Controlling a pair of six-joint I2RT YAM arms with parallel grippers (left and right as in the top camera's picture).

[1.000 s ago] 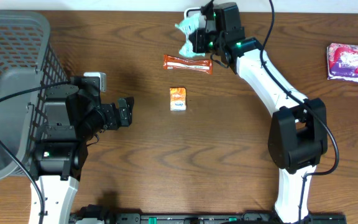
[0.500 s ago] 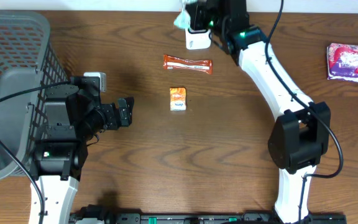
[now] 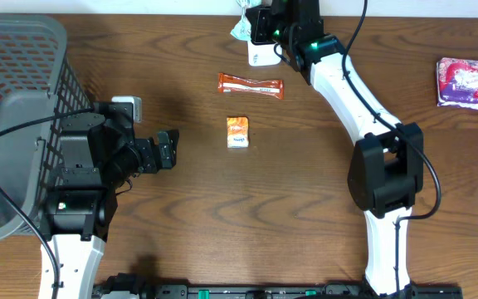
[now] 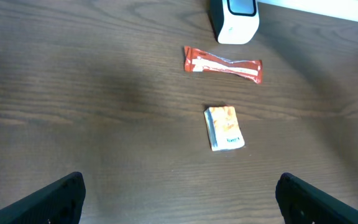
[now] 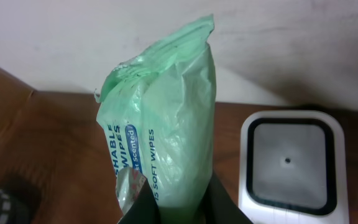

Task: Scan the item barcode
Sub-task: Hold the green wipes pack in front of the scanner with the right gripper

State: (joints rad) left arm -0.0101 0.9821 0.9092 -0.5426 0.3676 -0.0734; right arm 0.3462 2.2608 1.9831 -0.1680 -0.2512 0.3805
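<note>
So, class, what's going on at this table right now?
The right gripper is shut on a pale green soft pack of wipes, holding it up beside the white box-shaped barcode scanner at the far edge of the brown wooden table. The left gripper hangs open near the grey mesh basket, holding nothing. A red-orange snack bar wrapper and a small orange packet lie mid-table.

A mock shop checkout set on a wooden table (image 3: 305, 208); white barcode scanner (image 3: 260, 55), grey shopping basket (image 3: 15, 50), wrapped snack bar (image 3: 250, 85).
</note>
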